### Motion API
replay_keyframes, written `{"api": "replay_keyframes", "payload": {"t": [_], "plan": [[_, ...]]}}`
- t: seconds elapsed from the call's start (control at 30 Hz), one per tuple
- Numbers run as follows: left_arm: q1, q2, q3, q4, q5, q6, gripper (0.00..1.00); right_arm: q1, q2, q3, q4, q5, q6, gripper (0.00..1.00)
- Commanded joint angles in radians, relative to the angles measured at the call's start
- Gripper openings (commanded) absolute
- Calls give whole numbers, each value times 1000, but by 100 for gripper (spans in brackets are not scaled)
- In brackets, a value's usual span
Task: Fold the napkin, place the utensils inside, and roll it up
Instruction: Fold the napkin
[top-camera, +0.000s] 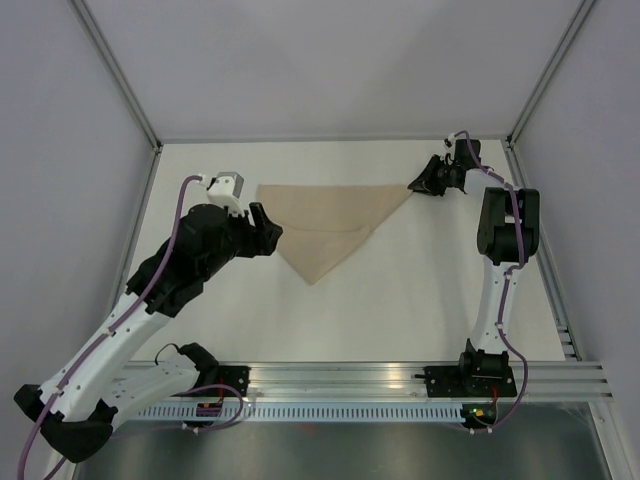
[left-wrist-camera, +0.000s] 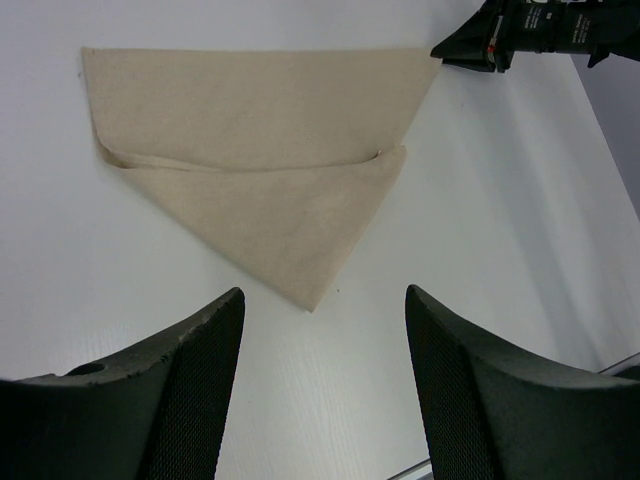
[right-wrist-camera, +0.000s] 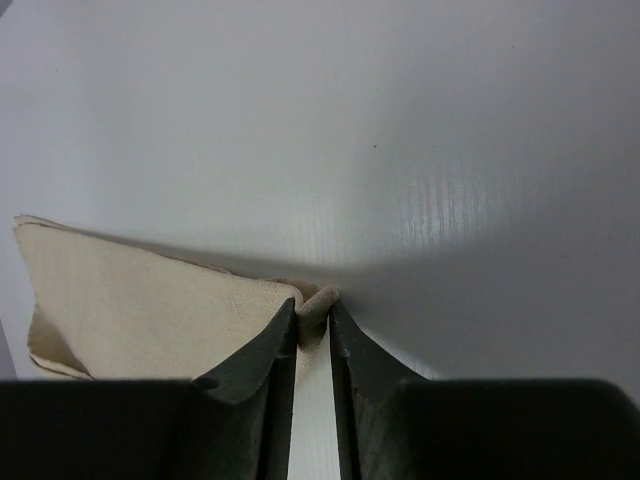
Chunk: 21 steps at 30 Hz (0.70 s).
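Napkin (top-camera: 330, 222) on white table (top-camera: 420, 295), grey walls (top-camera: 60, 130)

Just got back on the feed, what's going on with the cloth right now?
The napkin lies on the table, folded into a triangle with its long edge on the far side and its point toward the arms. The right gripper is shut on the napkin's right corner, pinching it low at the table. The left gripper is open near the napkin's left edge and holds nothing. No utensils show in any view, so placing them and rolling are not yet done.
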Motion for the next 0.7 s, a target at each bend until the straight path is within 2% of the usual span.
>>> {"api": "replay_keyframes", "payload": {"t": [0.0, 0.03, 0.13, 0.3, 0.43, 0.67], "plan": [[-1, -10, -13, 35, 18, 0, 71, 3, -2, 18, 7, -19, 49, 22], [-1, -11, -14, 35, 18, 0, 71, 4, -13, 18, 16, -20, 44, 17], [-1, -14, -25, 38, 17, -3, 71, 7, -50, 9, 41, -32, 32, 11], [-1, -10, -37, 47, 18, -6, 71, 30, -149, -36, 84, -46, -20, 8], [-1, -10, -40, 55, 21, -11, 71, 69, -231, -54, 61, -5, -124, 7], [-1, -20, -42, 56, 29, -14, 71, 282, -375, -118, 3, 144, -376, 6]]}}
